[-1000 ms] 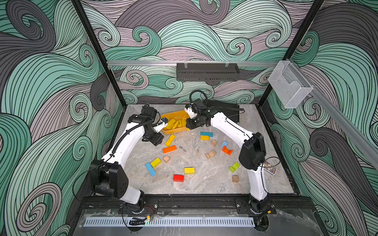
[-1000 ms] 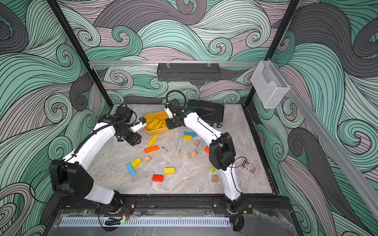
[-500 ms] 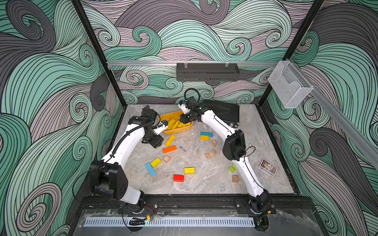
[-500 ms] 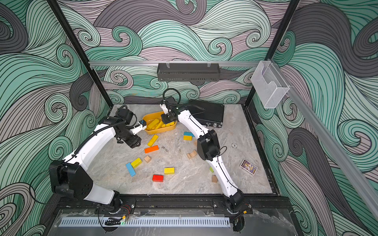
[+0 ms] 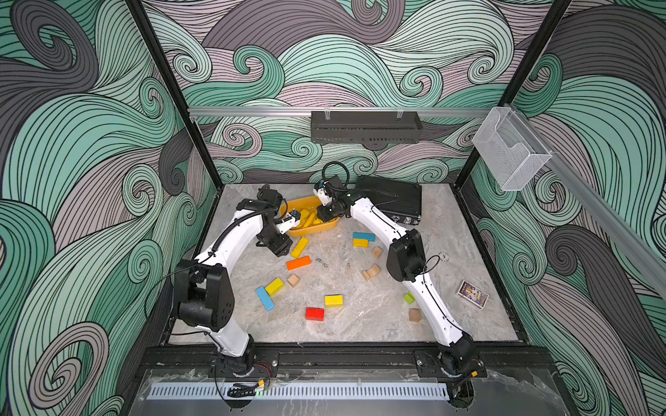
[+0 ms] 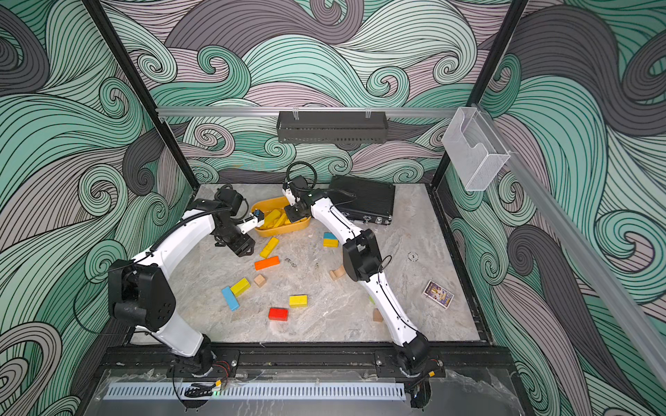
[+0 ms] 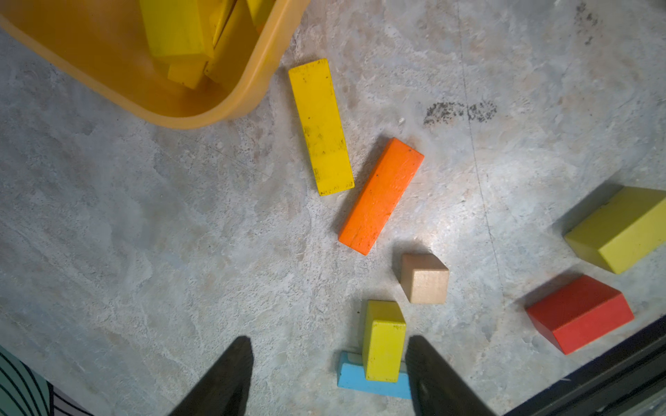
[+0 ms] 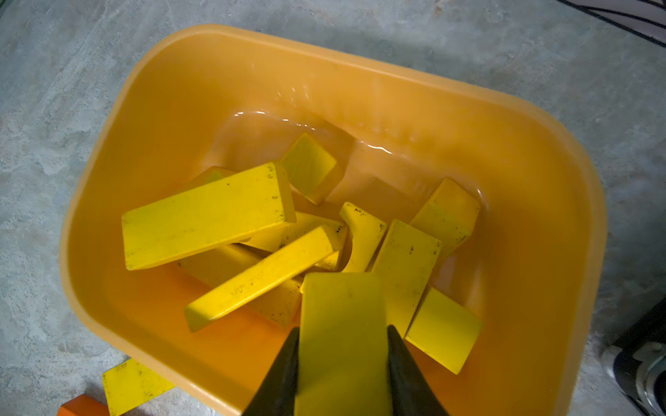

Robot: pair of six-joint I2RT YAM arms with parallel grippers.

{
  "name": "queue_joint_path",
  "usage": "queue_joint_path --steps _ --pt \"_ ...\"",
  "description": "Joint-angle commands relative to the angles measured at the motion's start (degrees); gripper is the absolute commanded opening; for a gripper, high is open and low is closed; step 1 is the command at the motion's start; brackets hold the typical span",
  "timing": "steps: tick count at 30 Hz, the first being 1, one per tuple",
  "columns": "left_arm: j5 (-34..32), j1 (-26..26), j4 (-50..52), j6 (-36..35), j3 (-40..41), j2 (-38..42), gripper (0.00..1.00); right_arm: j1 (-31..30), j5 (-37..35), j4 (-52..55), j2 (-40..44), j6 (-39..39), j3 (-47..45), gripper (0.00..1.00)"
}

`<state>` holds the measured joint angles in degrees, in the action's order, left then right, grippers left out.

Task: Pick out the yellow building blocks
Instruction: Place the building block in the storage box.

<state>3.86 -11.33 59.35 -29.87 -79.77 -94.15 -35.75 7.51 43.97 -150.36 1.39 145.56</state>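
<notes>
The left arm (image 5: 234, 241) bows up from its base at the near edge of the bench (image 5: 360, 324). Its elbow is raised and its wrist turns down just beside the orange-yellow tub (image 5: 326, 227). Its jaws are released and empty above the bench. In the left wrist view a short yellow brick (image 7: 383, 340) lying across a blue block (image 7: 371, 381) shows in the gap between them.

The right arm (image 5: 374, 223) stretches from its base to the far side, with its wrist bent down over the tub. Its jaws are clenched on a flat yellow block (image 8: 342, 342), held above the pile of yellow blocks (image 8: 209, 216) inside the tub.

A long yellow bar (image 5: 300, 247) lies on the bench just beside the tub, near an orange bar (image 5: 298, 262). A yellow cuboid (image 5: 333, 300) sits near a red block (image 5: 314, 313).
</notes>
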Motion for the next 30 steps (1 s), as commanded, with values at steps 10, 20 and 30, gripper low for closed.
queue_joint_path --steps 10,20,30 --pt "-1.4 -1.56 -3.02 0.08 -2.76 -3.69 0.78 -0.13 -3.24 -0.39 2.46 -0.59 0.2 0.44" --pt "0.34 -4.04 -3.64 6.51 -8.22 -11.93 0.75 2.29 -11.17 -1.19 23.16 -0.54 -22.77 0.42" --pt "0.24 -5.09 -3.06 12.42 -14.87 -21.15 0.71 5.49 -11.15 -7.69 47.8 3.85 -52.64 0.42"
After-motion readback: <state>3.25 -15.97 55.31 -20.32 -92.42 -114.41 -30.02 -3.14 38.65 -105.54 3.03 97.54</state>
